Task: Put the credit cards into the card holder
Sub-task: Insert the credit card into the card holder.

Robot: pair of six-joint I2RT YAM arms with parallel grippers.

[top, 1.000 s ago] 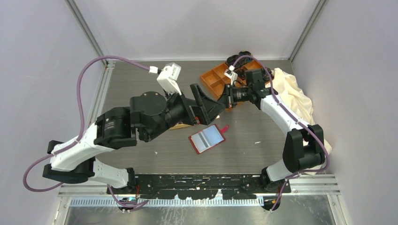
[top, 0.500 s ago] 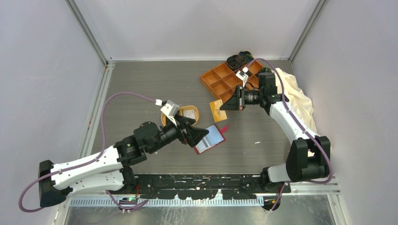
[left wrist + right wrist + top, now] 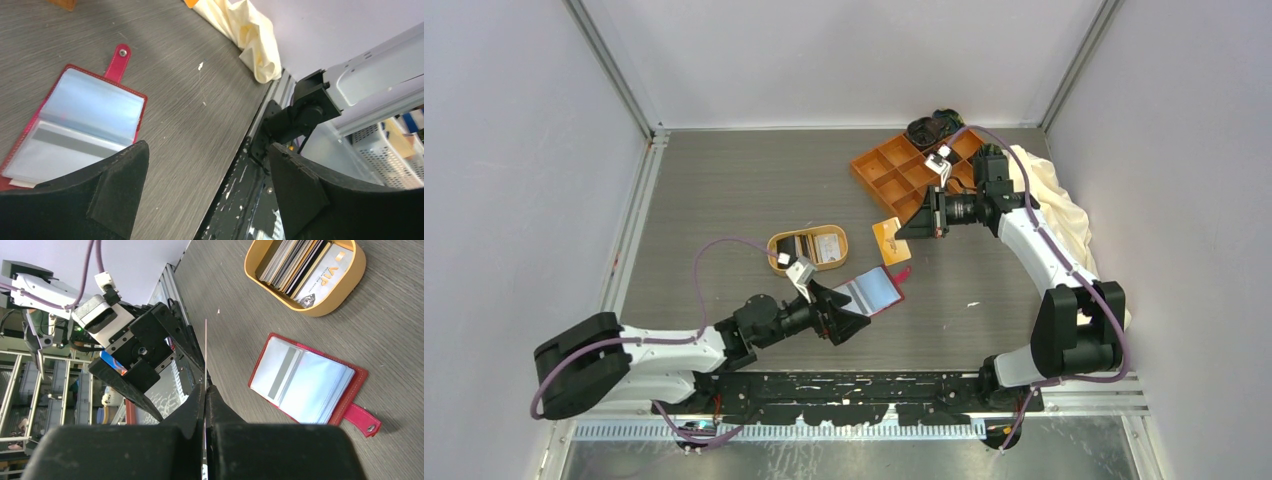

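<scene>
A: Right jaws?
B: Clamped on a tan-gold card (image 3: 886, 238). It's edge-on in the wrist view, so probably a single card. It's held at 1 o'clock of the card holder (image 3: 871, 292), apart from it.
A: Left jaws?
B: Apart, nothing between them, low at the holder's 7 o'clock edge.
A: Holder?
B: Open flat mid-worktop (image 3: 724, 200), clear sleeves up, snap tab pointing to 2 o'clock. Other cards (image 3: 295, 260) stand in the tan dish (image 3: 317, 307) at its 10 o'clock.
</scene>
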